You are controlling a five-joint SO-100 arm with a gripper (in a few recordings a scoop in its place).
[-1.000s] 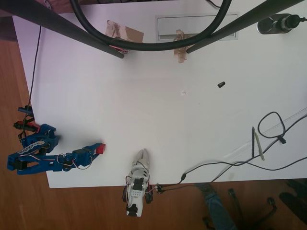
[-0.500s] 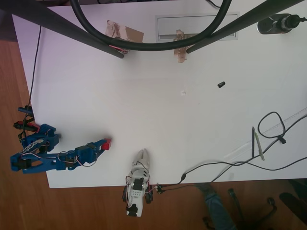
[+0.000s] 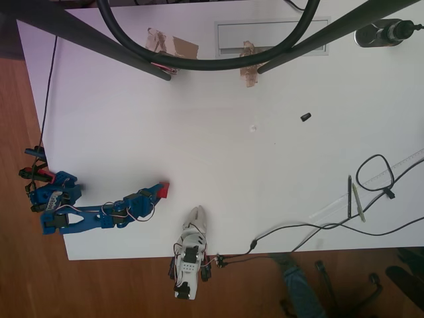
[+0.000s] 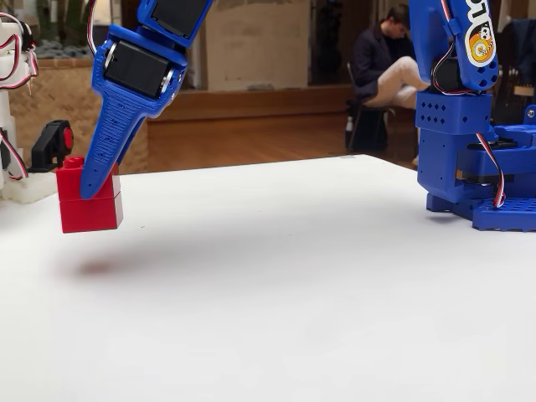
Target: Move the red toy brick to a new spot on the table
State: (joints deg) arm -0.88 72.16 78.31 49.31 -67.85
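— Where is the red toy brick [image 4: 86,201] seen?

— It is held off the table [image 3: 218,132], clamped by the blue gripper [image 4: 94,186]; a faint shadow is cast on the white surface just beneath it in the fixed view. A stud is visible on its top.

— And how are the jaws set?

— They are closed on the brick: one blue finger [image 4: 113,134] is pressed down across its front face, while the other is hidden behind it.

— Where is the brick placed relative to the grey inset panel [image 3: 271,36]?

— In the overhead view the brick [image 3: 162,190] is found well apart from the panel, toward the opposite long edge of the table and to the panel's left. The gripper [image 3: 158,192] is stretched out from the arm's blue base [image 3: 53,199], which is fixed at the table's left edge.

— Is anything else noted near it?

— A white arm [image 3: 191,248] is seen at the near edge, just below and to the right of the brick, apart from it. A small dark object [image 3: 305,117] lies closer to the panel.
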